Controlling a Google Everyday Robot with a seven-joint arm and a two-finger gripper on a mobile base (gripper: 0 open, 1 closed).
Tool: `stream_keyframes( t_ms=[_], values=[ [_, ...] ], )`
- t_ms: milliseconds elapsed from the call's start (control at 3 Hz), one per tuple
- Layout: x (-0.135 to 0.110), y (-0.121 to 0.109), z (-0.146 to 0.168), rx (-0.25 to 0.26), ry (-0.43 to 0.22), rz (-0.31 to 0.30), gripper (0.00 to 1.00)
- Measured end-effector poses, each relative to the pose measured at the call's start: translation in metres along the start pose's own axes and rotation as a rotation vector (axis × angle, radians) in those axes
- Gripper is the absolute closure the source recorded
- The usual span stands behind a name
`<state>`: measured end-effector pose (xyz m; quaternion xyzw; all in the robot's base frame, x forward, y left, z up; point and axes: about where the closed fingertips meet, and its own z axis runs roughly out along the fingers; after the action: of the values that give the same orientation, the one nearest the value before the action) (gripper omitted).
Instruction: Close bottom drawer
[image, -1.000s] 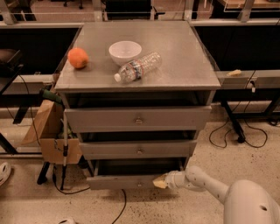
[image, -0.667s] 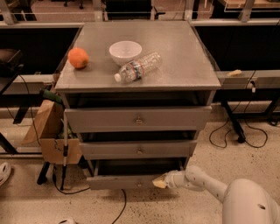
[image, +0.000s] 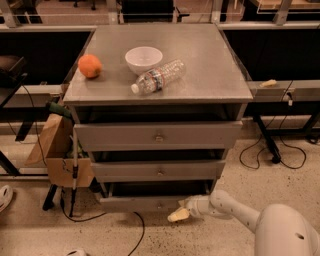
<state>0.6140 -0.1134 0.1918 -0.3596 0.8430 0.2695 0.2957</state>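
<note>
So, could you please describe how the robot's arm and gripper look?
The arm is smooth, white and tubular, with rounded joints and a bulbous white shell at its base. The gripper, low by the front of the bottom drawer, is pale cream-yellow. No cables show.

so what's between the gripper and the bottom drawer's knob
Nothing: in the camera view only bare grey front separates the knob of the bottom drawer from the gripper, low by its right end.

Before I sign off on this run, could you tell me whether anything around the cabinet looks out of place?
The bottom drawer stands pulled out, with a dark gap above its front. On the cabinet top, the water bottle lies on its side beside the bowl. The end effector sits low, close by that drawer's front.
</note>
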Motion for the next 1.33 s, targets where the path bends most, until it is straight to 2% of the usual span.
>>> stream_keyframes(
  t_ms=[667, 1000, 1333],
  values=[
    [0.002, 0.005, -0.002, 0.005, 0.000, 0.005, 0.00],
    [0.002, 0.005, -0.003, 0.008, 0.001, 0.009, 0.19],
    [-0.008, -0.001, -0.001, 0.018, -0.003, 0.004, 0.42]
  ],
)
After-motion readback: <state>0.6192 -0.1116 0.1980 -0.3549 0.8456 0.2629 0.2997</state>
